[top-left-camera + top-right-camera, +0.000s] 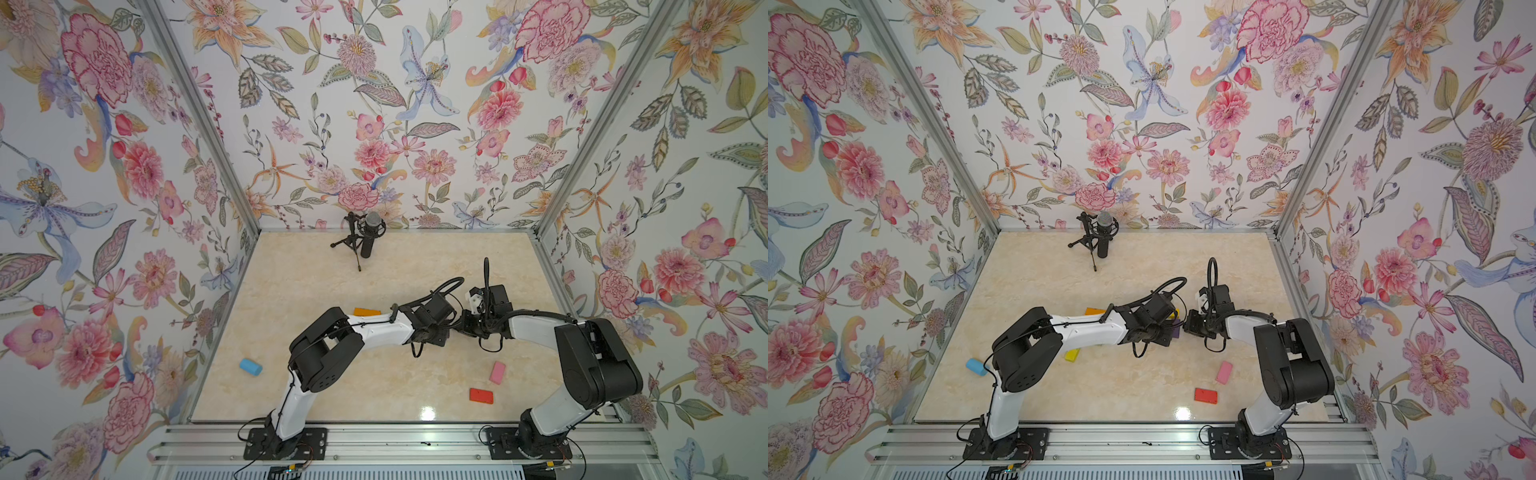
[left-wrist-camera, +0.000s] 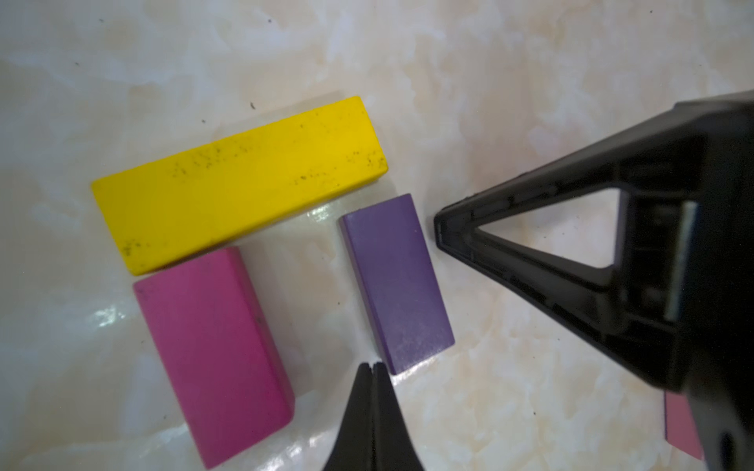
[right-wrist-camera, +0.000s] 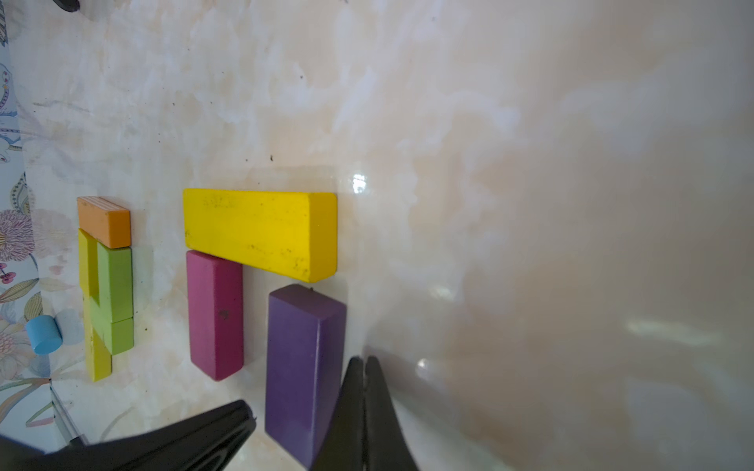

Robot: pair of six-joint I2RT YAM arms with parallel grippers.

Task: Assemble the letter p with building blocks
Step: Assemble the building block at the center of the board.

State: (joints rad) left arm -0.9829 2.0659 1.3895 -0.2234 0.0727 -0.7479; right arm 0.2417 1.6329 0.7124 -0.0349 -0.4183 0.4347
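Blocks part-way to a letter p on a glossy cream marble-pattern tabletop (image 1: 374, 270), both arms reaching in over the middle. Left gripper (image 2: 373, 367) pinched fully closed and empty, tips just beside one short end of a short purple wooden block (image 2: 398, 281). Right gripper (image 3: 364, 361) likewise closed and empty, tips just beside that block's long side. Contact too close to call in either wrist view.

Long yellow wooden bar (image 2: 236, 183) flat on the surface, scuffed with dark specks. Short magenta wooden block (image 2: 212, 350) butted end-on against the bar's long side near one end. Purple block end-on near the bar's other end, slightly skewed, a bare strip of tabletop between it and the magenta one.

Off the yellow bar's magenta end, across a gap, a separate row: short orange block (image 3: 106, 222), two lime-green blocks (image 3: 116, 281) and a yellowish bar (image 3: 98, 363) pressed along their side. Pale blue cylinder (image 3: 43, 334) lying on its side well left of that row, close to the table's left edge in both top views.

Pink rectangular block (image 1: 497, 372) and red rectangular block (image 1: 481, 395) near each other on the right arm's side, toward the front rail, well apart from the build. Black microphone on a small tripod (image 1: 370, 237) at the back wall. Most of the build hidden beneath the arms in both top views, the orange block peeking out behind the left forearm.
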